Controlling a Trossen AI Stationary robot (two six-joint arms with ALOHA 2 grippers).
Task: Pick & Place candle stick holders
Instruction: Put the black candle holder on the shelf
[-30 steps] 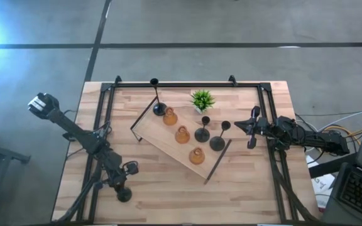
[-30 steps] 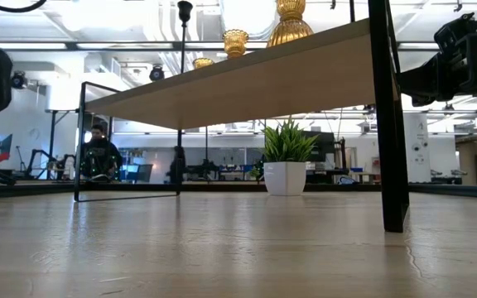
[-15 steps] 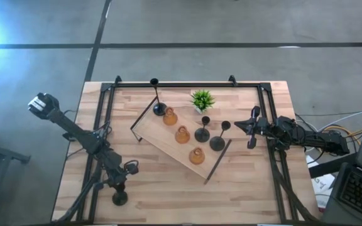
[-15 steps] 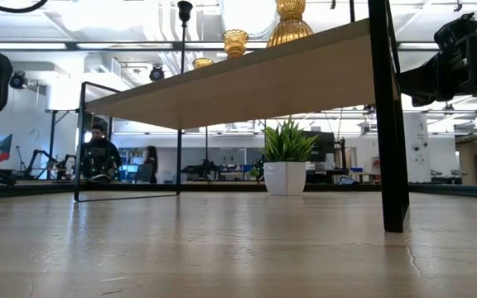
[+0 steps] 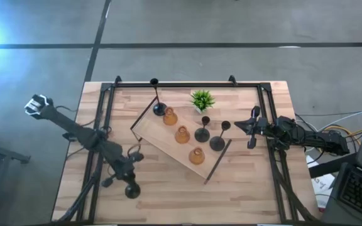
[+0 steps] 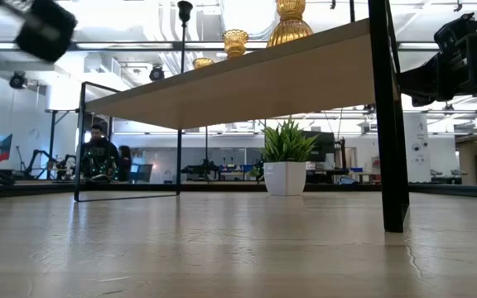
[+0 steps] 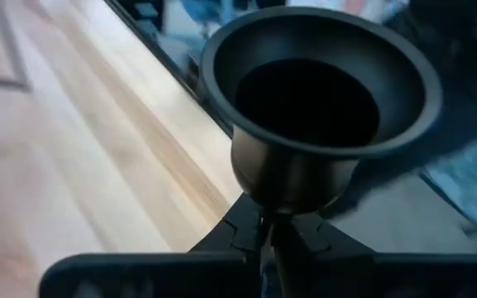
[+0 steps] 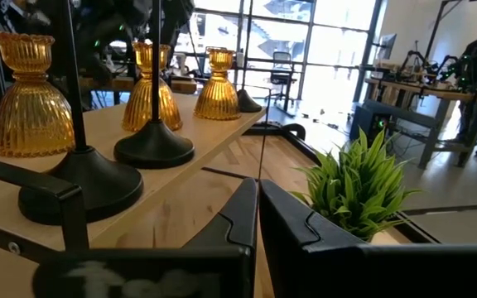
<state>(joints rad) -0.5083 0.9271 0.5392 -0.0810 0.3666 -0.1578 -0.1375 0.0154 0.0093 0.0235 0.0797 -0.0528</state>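
Over the front left part of the desk (image 5: 168, 188), near its front edge, the left gripper (image 5: 128, 177) is clenched on the thin stem of a black candle stick holder (image 5: 131, 190); the high view shows the holder's round base just past the fingertips, and in the left wrist view its small dark cup (image 7: 320, 99) stands right above the fingers (image 7: 238, 228), which meet around the stem with no gap between them. The light wooden tray (image 5: 153, 139) lies diagonally across the middle of the desk, running from the back left toward the front right, raised on thin dark legs. On it, from its back left end, stand a tall black holder (image 5: 158, 108), then three amber holders in a row: the first (image 5: 170, 117), the second (image 5: 181, 135) and the third (image 5: 197, 156) near the tray's front right end. Two more black holders (image 5: 202, 132) and (image 5: 217, 142) stand side by side along the tray's right edge. A small green potted plant (image 5: 202, 100) sits on the desk just behind the tray, near the back edge. At the right edge of the desk the right gripper (image 5: 252, 130) waits beside the tray, its fingers (image 8: 243, 215) pressed together and holding nothing, pointing toward the tray and the plant.
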